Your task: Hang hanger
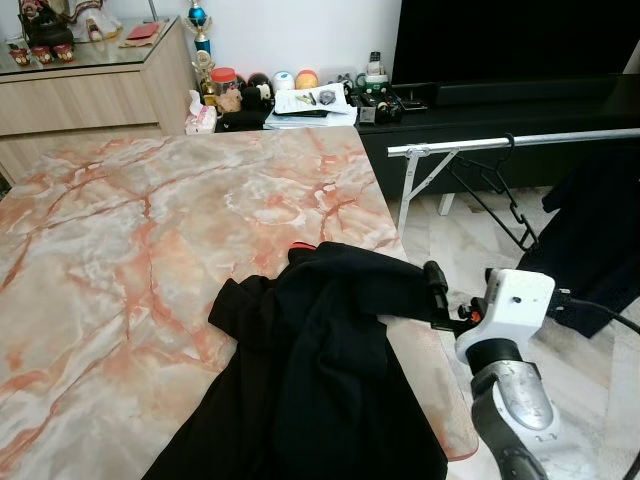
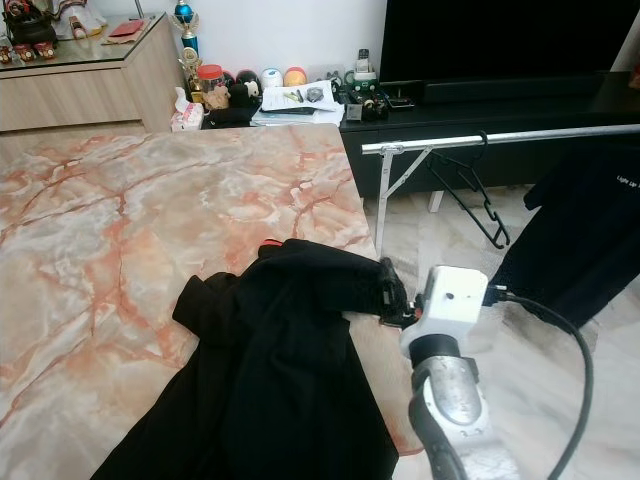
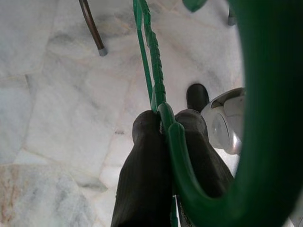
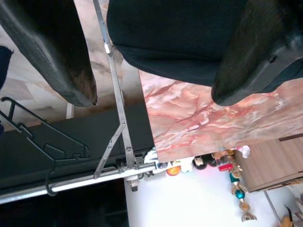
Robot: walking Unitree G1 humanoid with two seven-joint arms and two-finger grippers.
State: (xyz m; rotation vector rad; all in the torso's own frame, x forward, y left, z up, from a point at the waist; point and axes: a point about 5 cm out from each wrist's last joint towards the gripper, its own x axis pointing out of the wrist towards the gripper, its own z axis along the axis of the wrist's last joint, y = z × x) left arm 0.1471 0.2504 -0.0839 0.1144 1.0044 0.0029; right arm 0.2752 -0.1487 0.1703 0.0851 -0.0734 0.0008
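My left gripper [image 3: 165, 120] is shut on a green hanger [image 3: 154, 71], whose hook curves thickly across the left wrist view above a marble floor. A black garment [image 1: 320, 370] lies crumpled on the marble table [image 1: 150, 250], at its near right edge. There my right gripper [image 1: 437, 290] stands open, its fingers [image 4: 71, 71] on either side of the garment's edge without closing on it. To the right of the table runs a silver clothes rail [image 1: 540, 140], with an empty black hanger [image 1: 495, 190] hooked on it.
Another black garment [image 1: 600, 225] hangs from the rail at the far right. A black TV console [image 1: 480, 110] with small items and papers [image 1: 310, 100] stands behind the table. A wooden sideboard [image 1: 90, 100] is at the back left. Marble floor [image 1: 450, 225] lies between table and rail.
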